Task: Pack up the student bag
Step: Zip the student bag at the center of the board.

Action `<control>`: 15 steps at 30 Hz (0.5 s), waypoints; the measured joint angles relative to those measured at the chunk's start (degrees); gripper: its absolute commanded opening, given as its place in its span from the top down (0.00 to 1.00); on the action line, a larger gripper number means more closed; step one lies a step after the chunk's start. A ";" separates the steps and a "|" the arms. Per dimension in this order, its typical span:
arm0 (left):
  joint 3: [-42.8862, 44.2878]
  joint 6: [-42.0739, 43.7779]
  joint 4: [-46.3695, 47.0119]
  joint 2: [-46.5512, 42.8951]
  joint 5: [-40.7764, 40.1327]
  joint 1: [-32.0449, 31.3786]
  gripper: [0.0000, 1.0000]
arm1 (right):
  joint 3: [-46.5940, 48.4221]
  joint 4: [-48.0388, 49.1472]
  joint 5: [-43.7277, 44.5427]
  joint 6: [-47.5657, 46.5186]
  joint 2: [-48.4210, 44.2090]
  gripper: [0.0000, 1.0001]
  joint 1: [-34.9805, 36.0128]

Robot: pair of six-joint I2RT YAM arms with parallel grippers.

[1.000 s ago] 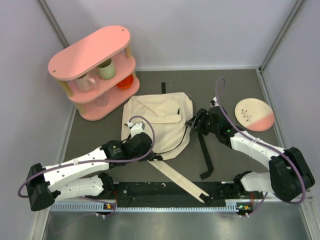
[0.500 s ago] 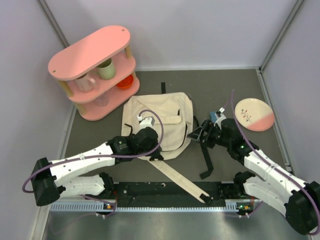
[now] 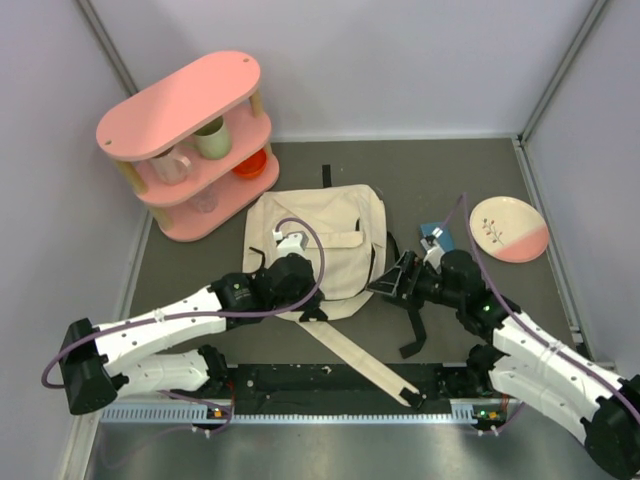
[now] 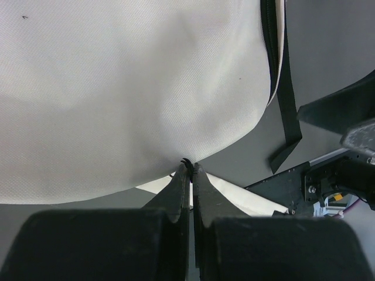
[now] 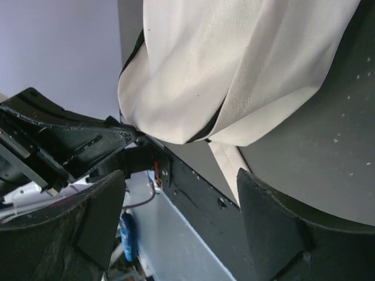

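The table (image 3: 480,170) shows a small blue item between the right fingers (image 5: 179,181) and the plate (image 3: 510,228). The student bag (image 3: 315,240) lies flat between both sets of fingers and looks closed, so packing seems barely begun. The left fingers (image 4: 189,170) are clenched on its near hem. The right fingers hang released beside its right edge, grasping nothing. A black strap (image 3: 412,320) trails beneath them and could snag.
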 measured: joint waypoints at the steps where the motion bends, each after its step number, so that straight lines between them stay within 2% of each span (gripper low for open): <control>1: -0.02 0.00 0.00 -0.11 0.00 0.00 1.00 | -1.16 1.16 1.31 2.21 -0.98 0.24 1.46; 9: -1.14 -0.04 0.87 -1.36 -0.22 0.00 1.00 | -3.19 2.47 14.73 13.35 -4.68 0.24 11.85; 15: -1.14 -0.04 0.90 -1.36 -0.24 0.00 1.00 | -1.92 3.08 16.81 16.11 2.14 0.28 13.29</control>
